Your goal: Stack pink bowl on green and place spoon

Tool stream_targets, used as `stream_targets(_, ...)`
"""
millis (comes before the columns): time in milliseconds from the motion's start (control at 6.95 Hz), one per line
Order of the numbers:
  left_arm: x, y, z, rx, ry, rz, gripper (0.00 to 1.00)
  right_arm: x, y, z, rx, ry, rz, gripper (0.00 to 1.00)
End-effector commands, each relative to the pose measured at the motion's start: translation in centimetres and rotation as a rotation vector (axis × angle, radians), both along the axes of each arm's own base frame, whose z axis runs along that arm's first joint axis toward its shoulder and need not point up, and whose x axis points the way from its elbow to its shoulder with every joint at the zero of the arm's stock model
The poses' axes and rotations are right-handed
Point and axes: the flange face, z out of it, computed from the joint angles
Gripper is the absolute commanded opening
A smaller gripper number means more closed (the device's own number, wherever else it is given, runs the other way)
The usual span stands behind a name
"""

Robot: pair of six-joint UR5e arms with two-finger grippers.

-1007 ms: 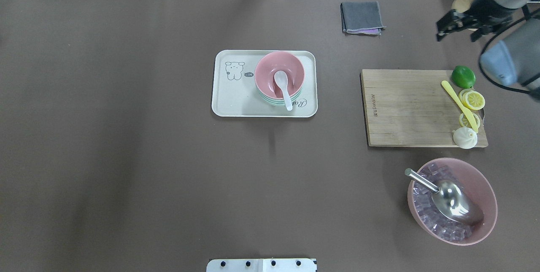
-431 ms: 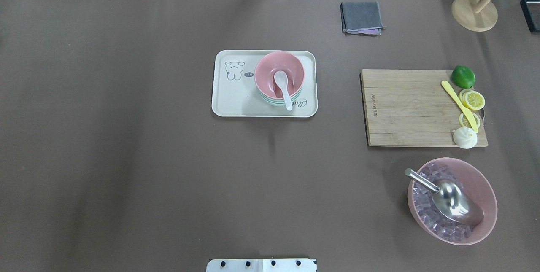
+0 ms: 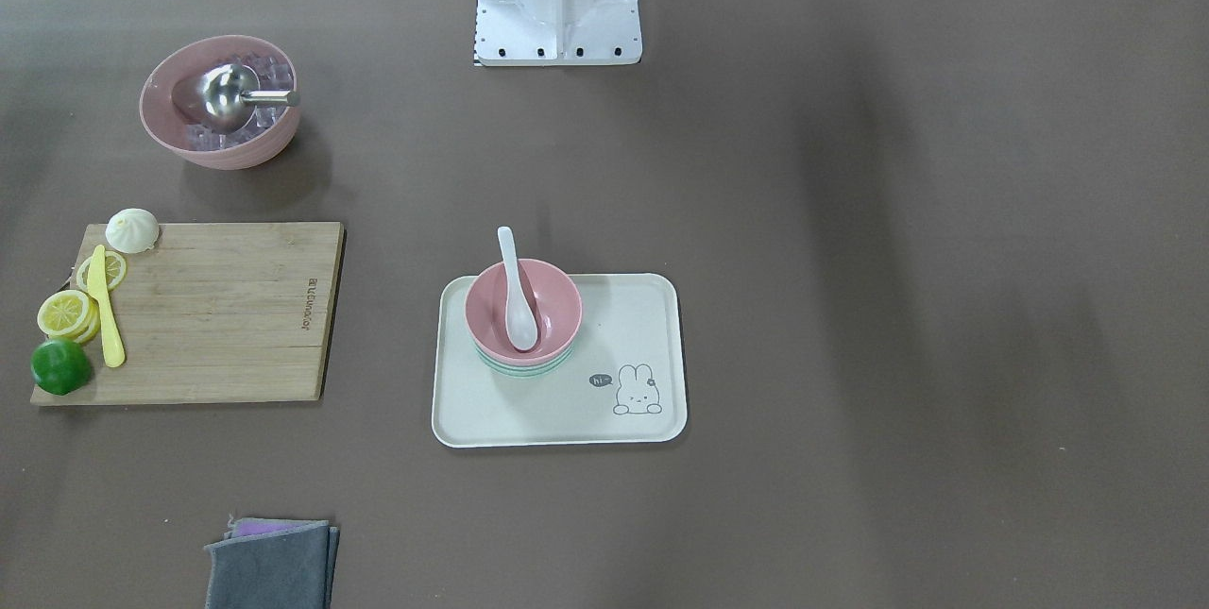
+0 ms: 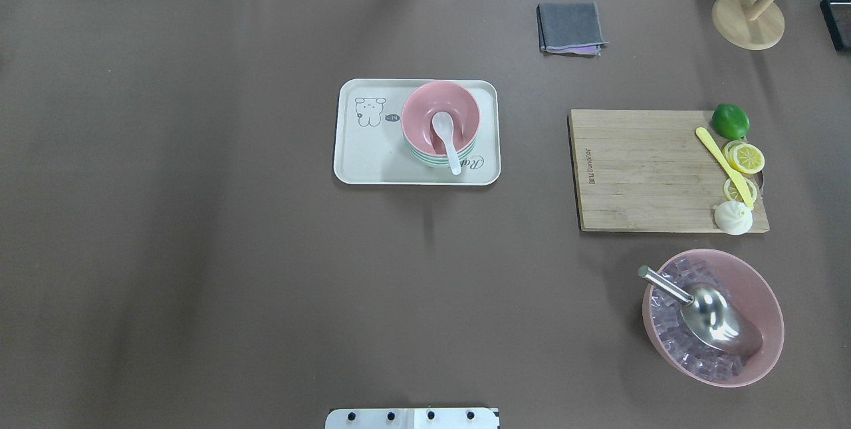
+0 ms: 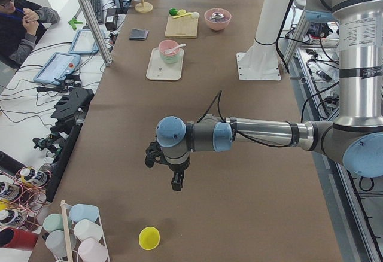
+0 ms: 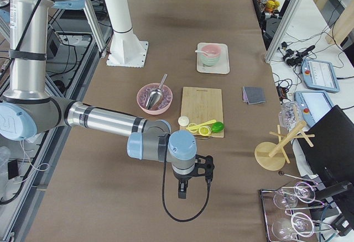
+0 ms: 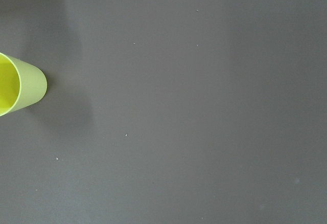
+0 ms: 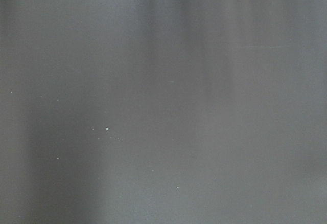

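The pink bowl (image 4: 459, 110) sits stacked on the green bowl (image 4: 431, 161), which shows only as a rim under it, on the right part of a cream tray (image 4: 372, 163). A white spoon (image 4: 445, 140) lies in the pink bowl with its handle over the near rim. The front-facing view shows the same stack (image 3: 553, 302), spoon (image 3: 515, 293) and tray (image 3: 567, 411). My left gripper (image 5: 167, 172) hangs over bare table far from the tray. My right gripper (image 6: 191, 181) does too, at the other end. I cannot tell whether either is open or shut.
A wooden cutting board (image 4: 645, 169) carries a lime (image 4: 730, 121), lemon slices, a yellow knife and a bun. A large pink bowl (image 4: 764, 296) holds ice cubes and a metal scoop. A grey cloth (image 4: 570, 27) and a wooden stand (image 4: 746, 20) sit at the back. A yellow cup (image 7: 18, 83) is near the left wrist.
The right arm, seen at the overhead view's top right a second ago, has moved out of that view. The bowls, spoon and tray have not moved.
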Motion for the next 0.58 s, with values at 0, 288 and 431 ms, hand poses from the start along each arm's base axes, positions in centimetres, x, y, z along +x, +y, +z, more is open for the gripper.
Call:
stream_targets(0,-1.3,0.0,-0.2,0.002,0.001,-0.032,0.99,0.4,1.2,0.4,-0.010,-0.005,0.012,1.00)
stream_targets(288,-1.9,0.1,-1.3,0.037,0.003,-0.040,0.99,0.4,1.3,0.3,-0.008,-0.008,0.014,1.00)
stream_targets(431,-1.9,0.2,-1.9,0.049,0.001,-0.039,0.99,0.3,1.7,0.5,-0.011,-0.010,0.016,1.00)
